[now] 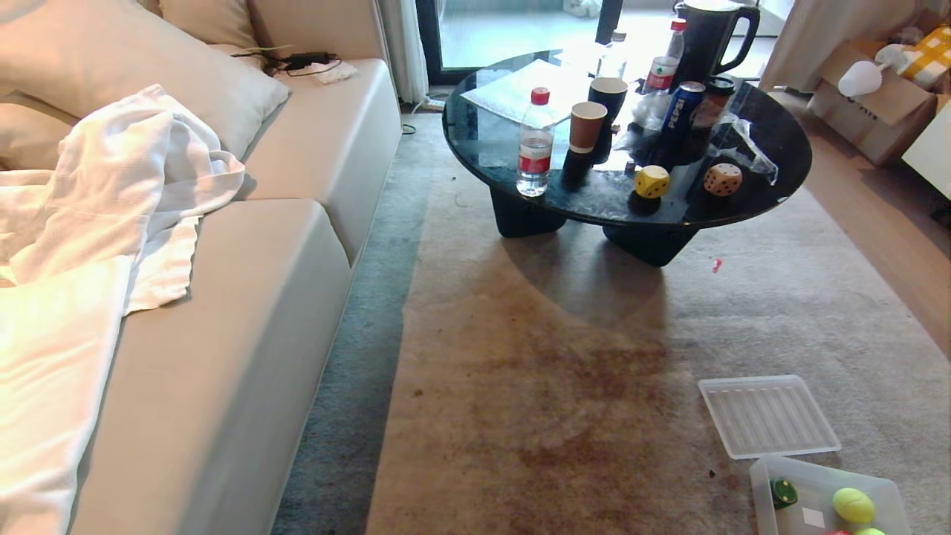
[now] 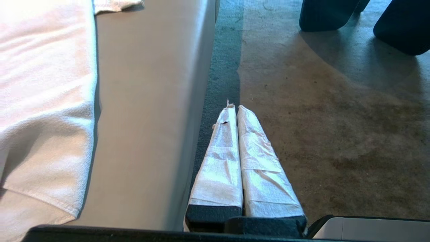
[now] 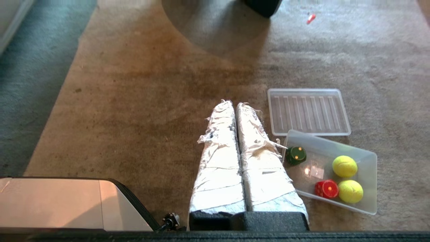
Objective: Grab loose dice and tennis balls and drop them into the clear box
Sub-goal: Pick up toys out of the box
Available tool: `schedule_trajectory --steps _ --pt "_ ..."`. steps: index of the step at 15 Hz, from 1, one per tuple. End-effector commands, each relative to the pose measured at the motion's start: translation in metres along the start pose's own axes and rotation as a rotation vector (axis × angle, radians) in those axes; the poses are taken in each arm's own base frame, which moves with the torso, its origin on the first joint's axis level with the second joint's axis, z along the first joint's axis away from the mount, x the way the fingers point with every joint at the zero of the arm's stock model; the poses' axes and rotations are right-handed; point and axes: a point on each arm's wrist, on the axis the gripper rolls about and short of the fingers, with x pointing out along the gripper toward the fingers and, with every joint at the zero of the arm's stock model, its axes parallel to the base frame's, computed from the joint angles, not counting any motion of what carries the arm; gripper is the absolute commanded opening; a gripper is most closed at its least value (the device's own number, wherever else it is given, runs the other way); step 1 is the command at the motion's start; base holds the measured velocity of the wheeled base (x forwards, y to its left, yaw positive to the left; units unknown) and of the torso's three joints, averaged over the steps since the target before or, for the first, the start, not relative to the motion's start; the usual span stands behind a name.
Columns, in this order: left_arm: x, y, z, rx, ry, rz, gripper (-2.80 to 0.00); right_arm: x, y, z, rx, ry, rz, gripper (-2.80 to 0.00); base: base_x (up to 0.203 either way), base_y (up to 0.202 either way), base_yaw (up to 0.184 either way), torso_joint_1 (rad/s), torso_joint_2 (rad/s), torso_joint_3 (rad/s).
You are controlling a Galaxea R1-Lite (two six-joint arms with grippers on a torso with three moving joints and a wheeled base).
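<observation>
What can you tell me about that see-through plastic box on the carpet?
The clear box is a shallow rectangular translucent plastic tub, lying open on the carpet just beside its ribbed lid. Inside are a green die, a red die, two tennis balls and a small white sticker.

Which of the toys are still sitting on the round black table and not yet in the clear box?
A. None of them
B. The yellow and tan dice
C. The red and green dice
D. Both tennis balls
B: the yellow die and tan die sit on the black table, not in the clear box.
</observation>
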Motion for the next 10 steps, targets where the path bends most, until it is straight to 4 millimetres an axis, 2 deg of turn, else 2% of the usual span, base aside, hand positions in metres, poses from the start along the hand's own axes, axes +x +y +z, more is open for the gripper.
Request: schedule_trajectory --steps 1,10 --pt "0.0001 0.0 -0.0002 0.0 0.0 0.001 -2.8 0.0001 0.0 -0.0001 -0.001 0.003 0.001 -2.8 0.0 0.0 0.0 0.0 0.0 0.207" --pt "0.0 0.0 -0.0001 0.0 0.0 0.001 -2.8 0.0001 0.0 0.0 -0.001 0.002 0.0 -2.8 0.0 0.0 0.0 0.001 0.0 0.204"
